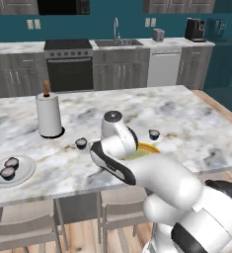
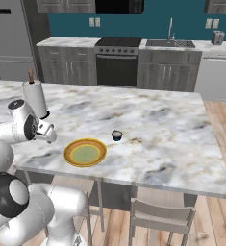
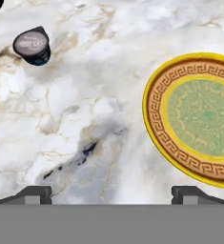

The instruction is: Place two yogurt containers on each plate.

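A white-grey plate [image 1: 24, 171] at the counter's left holds two yogurt containers [image 1: 11, 162] [image 1: 8, 173]. A third yogurt container [image 1: 81, 143] [image 3: 32, 45] stands on the marble near the paper towel roll. The fourth [image 1: 154, 134] [image 2: 116, 135] stands just beyond the yellow-rimmed plate [image 2: 85, 153] [image 3: 199, 119], which holds nothing; my arm hides most of it in the left base view [image 1: 148, 147]. My gripper [image 3: 111, 195] [image 2: 49, 135] hangs open over bare marble between the third container and the yellow plate, with nothing between its fingers.
A tall white paper towel roll [image 1: 49, 116] [image 2: 35, 98] stands on the counter behind the third container. Chairs [image 1: 23, 232] [image 2: 165, 216] are tucked under the counter's near edge. Stove, sink and cabinets line the back wall.
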Controlling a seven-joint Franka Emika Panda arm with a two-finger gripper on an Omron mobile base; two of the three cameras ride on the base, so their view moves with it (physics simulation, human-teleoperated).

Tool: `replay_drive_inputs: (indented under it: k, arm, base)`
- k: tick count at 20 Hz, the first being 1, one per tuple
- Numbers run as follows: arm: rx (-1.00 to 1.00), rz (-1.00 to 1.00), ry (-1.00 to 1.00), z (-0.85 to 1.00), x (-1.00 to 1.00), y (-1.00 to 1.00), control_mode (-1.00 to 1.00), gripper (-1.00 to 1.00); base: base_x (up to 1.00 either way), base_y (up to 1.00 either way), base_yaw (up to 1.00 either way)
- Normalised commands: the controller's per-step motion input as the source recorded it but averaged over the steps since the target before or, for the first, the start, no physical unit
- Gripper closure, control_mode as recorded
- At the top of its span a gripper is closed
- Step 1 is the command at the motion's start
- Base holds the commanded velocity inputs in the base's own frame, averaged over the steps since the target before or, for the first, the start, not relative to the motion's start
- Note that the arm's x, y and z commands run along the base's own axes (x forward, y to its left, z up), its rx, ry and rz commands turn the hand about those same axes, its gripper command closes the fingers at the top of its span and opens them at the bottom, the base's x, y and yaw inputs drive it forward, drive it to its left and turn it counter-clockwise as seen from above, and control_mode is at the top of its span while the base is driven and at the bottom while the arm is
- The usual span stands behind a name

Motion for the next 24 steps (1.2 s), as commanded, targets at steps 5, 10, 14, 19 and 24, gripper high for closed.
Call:
replay_drive_inputs:
  k: [5, 10, 14, 19, 24]
  arm:
    - [0.00, -0.20, 0.14, -0.30, 0.64, 0.66, -1.00, -1.00]
    - [0.02, -0.09, 0.06, -0.32, 0.77, 0.37, -1.00, -1.00]
    - [0.03, 0.00, -0.01, -0.20, 0.58, 0.00, -1.00, -1.00]
    - [0.08, 0.01, -0.05, -0.14, 0.53, 0.04, -1.00, -1.00]
    - [0.10, 0.06, 0.00, -0.26, 0.43, 0.01, -1.00, -1.00]
  base:
    - [0.00, 0.00, 0.00]
    - [0.00, 0.00, 0.00]
    - [0.00, 0.00, 0.00]
    - [0.00, 0.00, 0.00]
    - [0.00, 0.00, 0.00]
